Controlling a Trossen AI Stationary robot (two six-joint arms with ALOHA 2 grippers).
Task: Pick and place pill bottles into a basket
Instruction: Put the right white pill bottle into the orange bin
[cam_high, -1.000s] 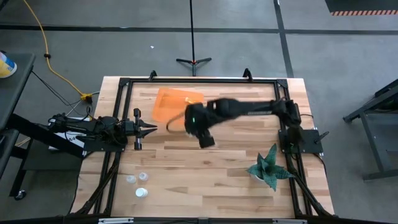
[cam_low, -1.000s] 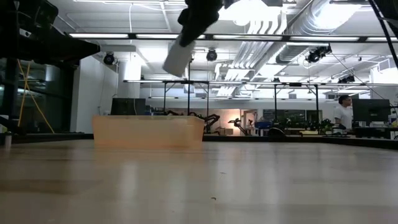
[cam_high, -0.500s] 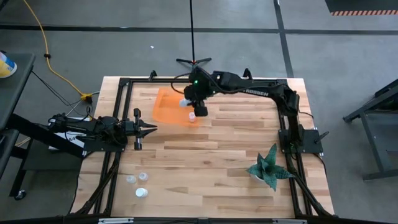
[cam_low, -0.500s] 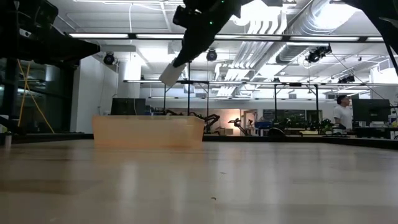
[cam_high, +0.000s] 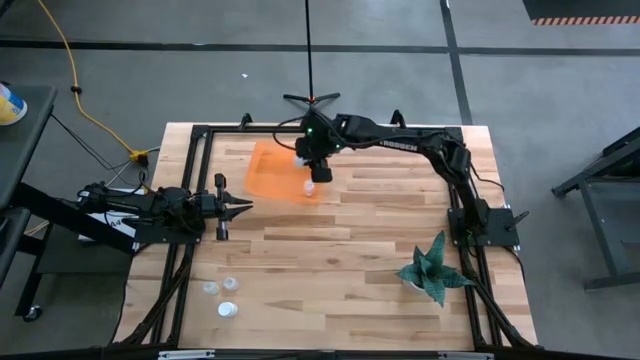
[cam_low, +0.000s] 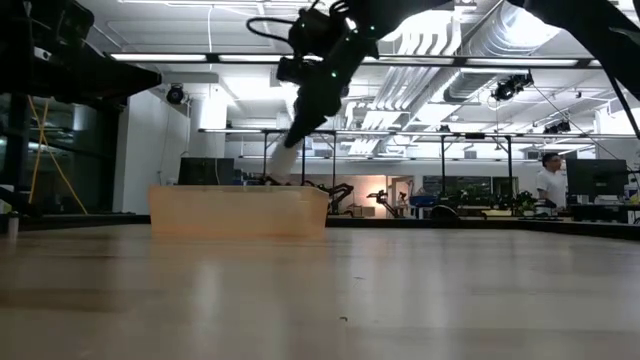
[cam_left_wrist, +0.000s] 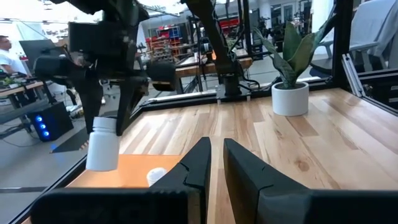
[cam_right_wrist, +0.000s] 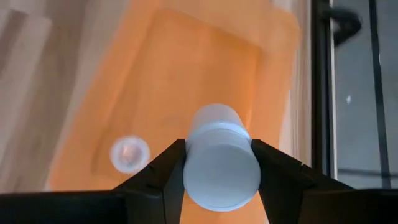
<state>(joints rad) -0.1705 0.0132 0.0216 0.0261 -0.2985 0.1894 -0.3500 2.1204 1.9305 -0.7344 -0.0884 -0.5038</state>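
Note:
The orange basket (cam_high: 275, 170) lies at the table's far left; in the low view it shows as a low wall (cam_low: 238, 210). My right gripper (cam_high: 315, 170) hangs over its right part, shut on a whitish pill bottle (cam_low: 285, 160) above the basket floor. One bottle (cam_right_wrist: 129, 152) lies inside the basket and also shows in the left wrist view (cam_left_wrist: 155, 176). Three more bottles (cam_high: 224, 295) stand on the table near the front left. My left gripper (cam_high: 240, 207) waits part open at the left edge. My right gripper pinches the bottle's upper end (cam_left_wrist: 102, 126) between its two fingers (cam_right_wrist: 166, 167), one on each side. The fingers come from above, slanting down. The bottle hangs tilted below them, clear of the basket.
A spiky green plant in a white pot (cam_high: 432, 268) stands at the front right. A black frame (cam_high: 320, 129) runs round the table's edges. Bare wood lies between the basket and the plant.
My right gripper has swung from the table's middle toward the far edge and the basket, carrying the bottle. It has then come down over the basket's right part. The bottle has stayed tilted in the hold and now hangs lower, just above the basket.

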